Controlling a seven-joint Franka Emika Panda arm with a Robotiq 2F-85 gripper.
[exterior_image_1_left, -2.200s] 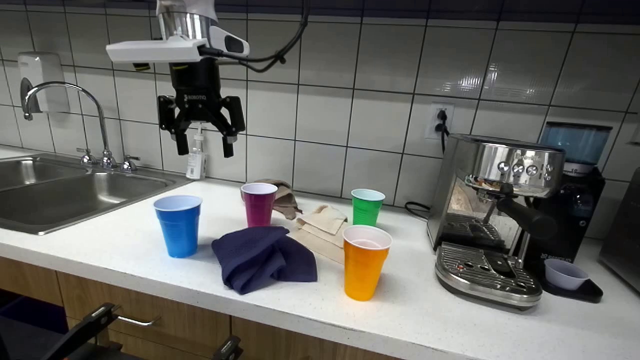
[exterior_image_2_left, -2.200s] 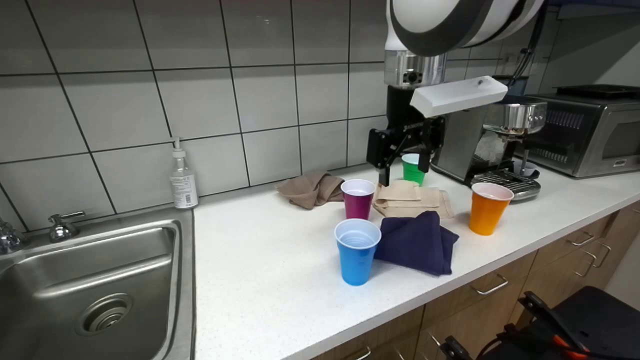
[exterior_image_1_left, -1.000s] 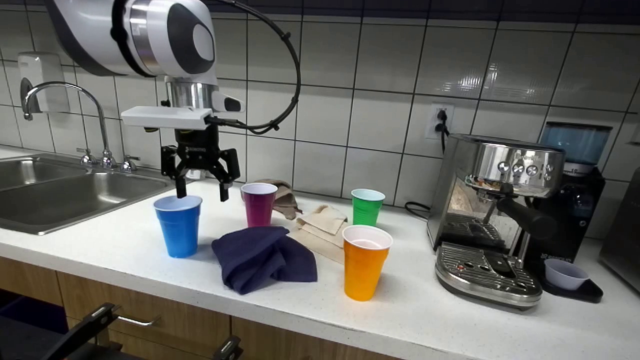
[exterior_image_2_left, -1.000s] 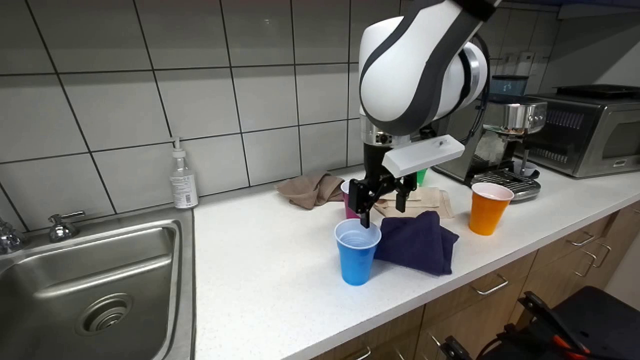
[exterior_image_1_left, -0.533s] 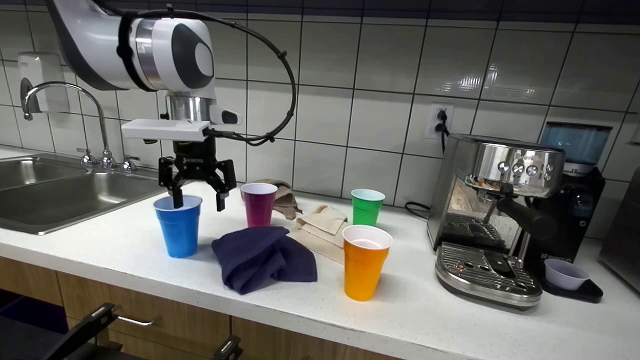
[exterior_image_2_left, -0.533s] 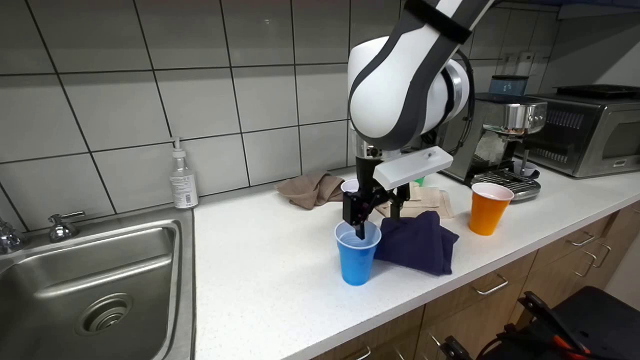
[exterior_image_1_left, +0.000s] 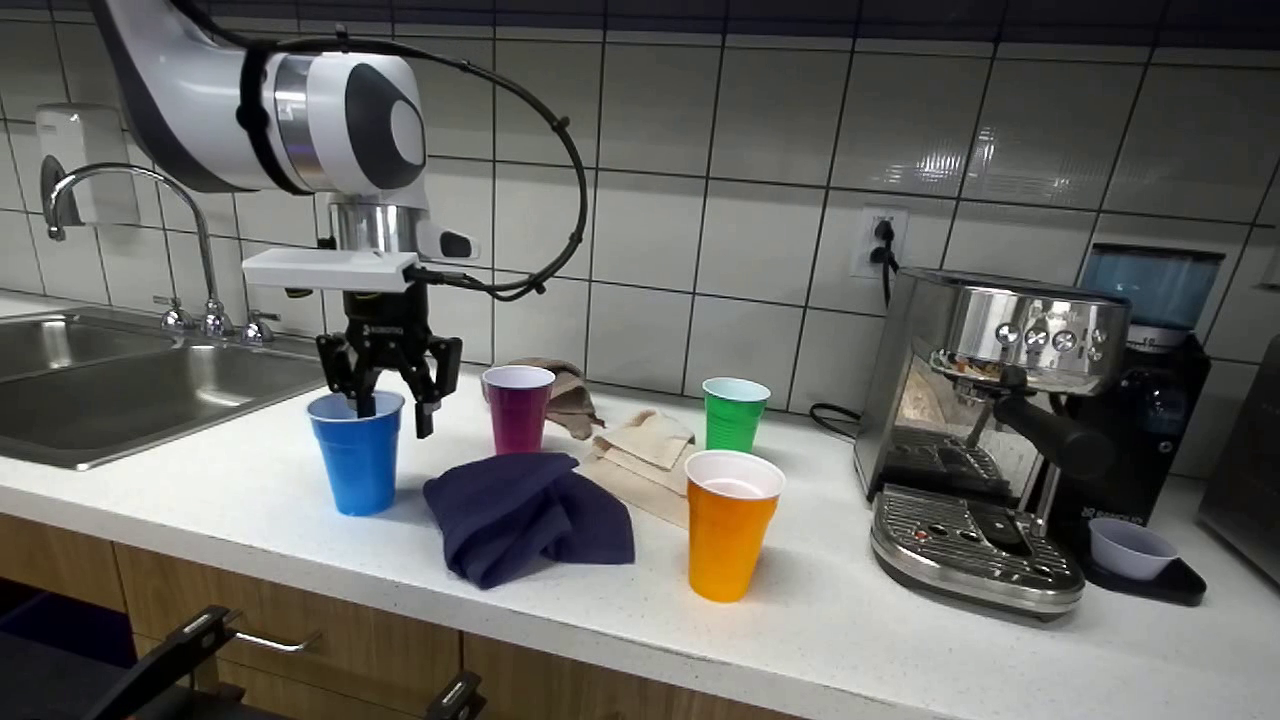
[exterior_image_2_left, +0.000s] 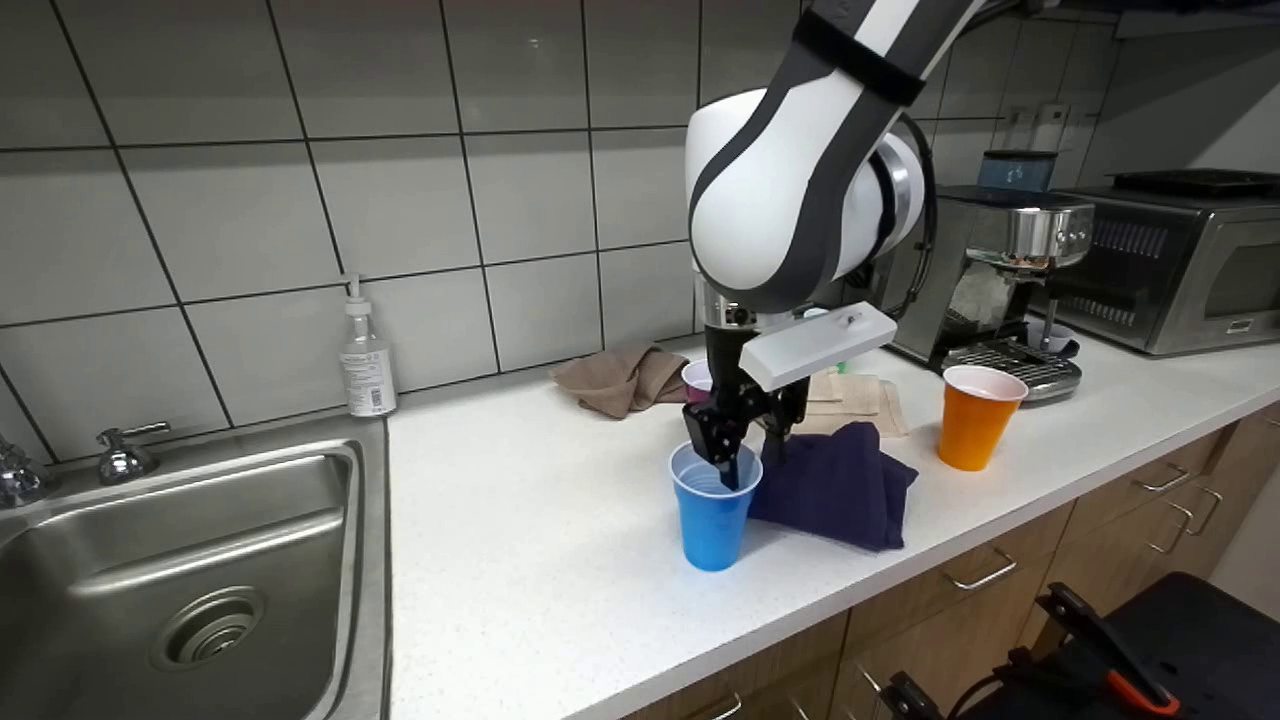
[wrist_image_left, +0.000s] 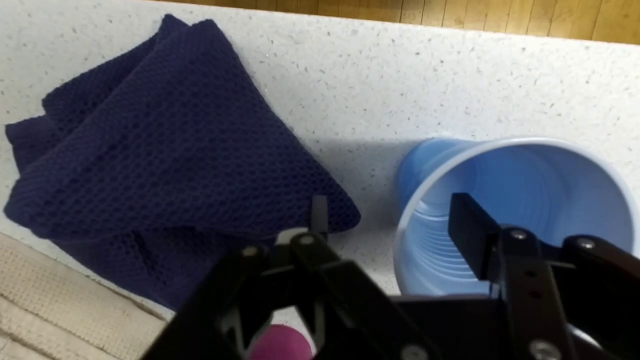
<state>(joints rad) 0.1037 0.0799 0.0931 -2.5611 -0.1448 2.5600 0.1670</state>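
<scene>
The blue cup is seen upright on the counter beneath the claw, whose fingers are spread apart, one set inside the cup's mouth and one outside; whether the cup's wall is touched cannot be clearly judged. Below and beyond the outer finger, the navy cloth is crumpled, and near it the purple cup is placed. Farther from the claw, the beige cloth, green cup and orange cup are set.

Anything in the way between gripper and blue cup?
Nothing visible between the gripper and the blue cup: one finger sits within its rim, the other outside. The navy cloth lies beside the cup, behind the outer finger in the wrist view.
</scene>
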